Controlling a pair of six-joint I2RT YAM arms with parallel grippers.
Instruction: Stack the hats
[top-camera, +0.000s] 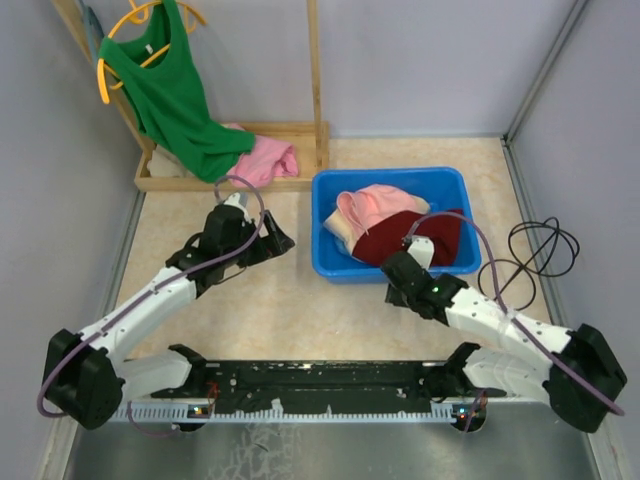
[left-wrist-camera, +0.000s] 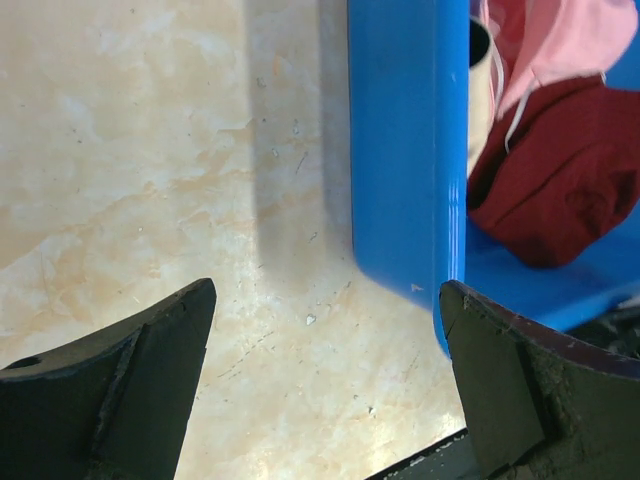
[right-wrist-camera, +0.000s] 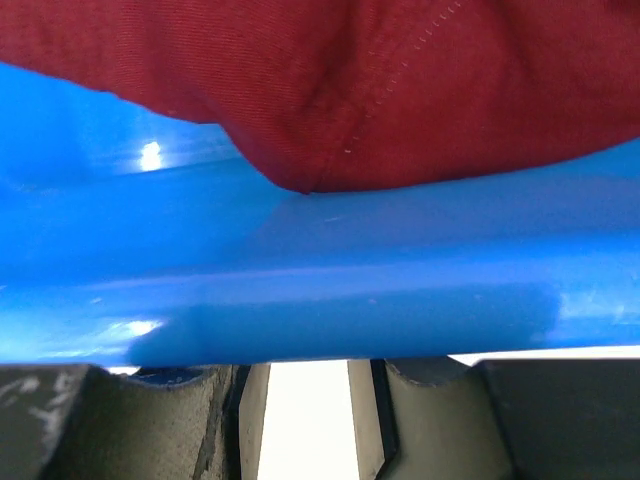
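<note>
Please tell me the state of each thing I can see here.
Left gripper: open, empty.
Right gripper: open, empty.
Dark red fabric bucket hat: lying in blue plastic bin.
Pink fabric bucket hat: lying in bin.
Beige fabric hat: partly under pink hat.
Green sleeveless shirt: hanging on yellow hanger.

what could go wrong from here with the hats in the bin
1. The right end effector sits low against the bin wall; moving ahead could shove or clamp the bin, not the red hat.
2. The pink hat and beige hat are heaped against it, so lifting it may drag them along.
</note>
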